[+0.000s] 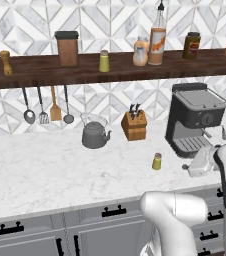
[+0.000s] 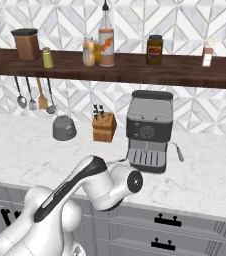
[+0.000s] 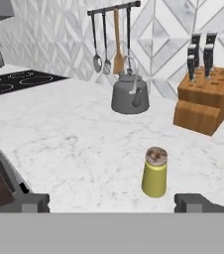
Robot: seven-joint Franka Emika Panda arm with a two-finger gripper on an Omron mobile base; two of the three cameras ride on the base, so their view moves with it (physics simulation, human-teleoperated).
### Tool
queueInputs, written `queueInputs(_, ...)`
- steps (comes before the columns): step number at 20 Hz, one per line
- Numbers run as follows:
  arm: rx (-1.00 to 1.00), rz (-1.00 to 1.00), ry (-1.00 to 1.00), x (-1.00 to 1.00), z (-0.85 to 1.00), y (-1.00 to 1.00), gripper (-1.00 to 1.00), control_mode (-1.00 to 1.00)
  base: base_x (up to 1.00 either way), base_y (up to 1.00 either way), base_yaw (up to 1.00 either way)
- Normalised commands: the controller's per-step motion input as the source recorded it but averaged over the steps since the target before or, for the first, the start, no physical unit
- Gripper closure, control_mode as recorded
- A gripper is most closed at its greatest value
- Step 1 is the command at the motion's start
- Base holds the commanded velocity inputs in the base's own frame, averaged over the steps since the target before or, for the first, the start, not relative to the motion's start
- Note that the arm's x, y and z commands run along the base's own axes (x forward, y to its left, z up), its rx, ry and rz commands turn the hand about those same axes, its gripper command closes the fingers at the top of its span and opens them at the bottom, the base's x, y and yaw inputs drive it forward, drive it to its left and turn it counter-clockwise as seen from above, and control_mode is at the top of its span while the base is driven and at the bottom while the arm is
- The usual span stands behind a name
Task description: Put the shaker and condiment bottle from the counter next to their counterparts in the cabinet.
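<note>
From the left base view, a small yellow-green shaker [image 1: 157,161] is standing upright on the white marble worktop [image 1: 50,165], in front of the black coffee machine [image 1: 195,120] and apart from it. Above, the dark wooden shelf [image 1: 35,70] is carrying its matching shaker [image 1: 104,61], and further right the tall condiment bottle [image 1: 157,37] is standing just beside a squat orange bottle [image 1: 141,51]. The white arm is reaching in from the lower right

From the right base view, the same shelf [image 2: 175,70] is holding the tall bottle [image 2: 105,36] next to the squat one [image 2: 88,51] — the second shaker [image 2: 47,57] is sitting further left

From the hand view, the hand [image 3: 112,203] is hovering low over the worktop [image 3: 59,134], its two dark fingertips [image 3: 193,202] standing wide apart with nothing between them. The shaker [image 3: 155,172] is standing just ahead — a grey kettle [image 3: 130,93] and a wooden knife block [image 3: 205,96] are sitting behind it
</note>
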Motion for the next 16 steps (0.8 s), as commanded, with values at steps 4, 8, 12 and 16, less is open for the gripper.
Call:
queueInputs(4, 0.01, 0.02, 0.00, 0.01, -0.43, 0.00, -1.00, -1.00, 0.00, 0.00, 0.00)
queueInputs(8, 0.05, 0.00, -0.02, 0.23, -0.33, 0.02, -1.00, -1.00, 0.00, 0.00, 0.00)
queueInputs(12, 0.06, 0.00, 0.00, 0.41, -0.23, 0.11, -1.00, -1.00, 0.00, 0.00, 0.00)
queueInputs(16, 0.07, 0.00, 0.00, 0.39, -0.23, 0.08, -1.00, -1.00, 0.00, 0.00, 0.00)
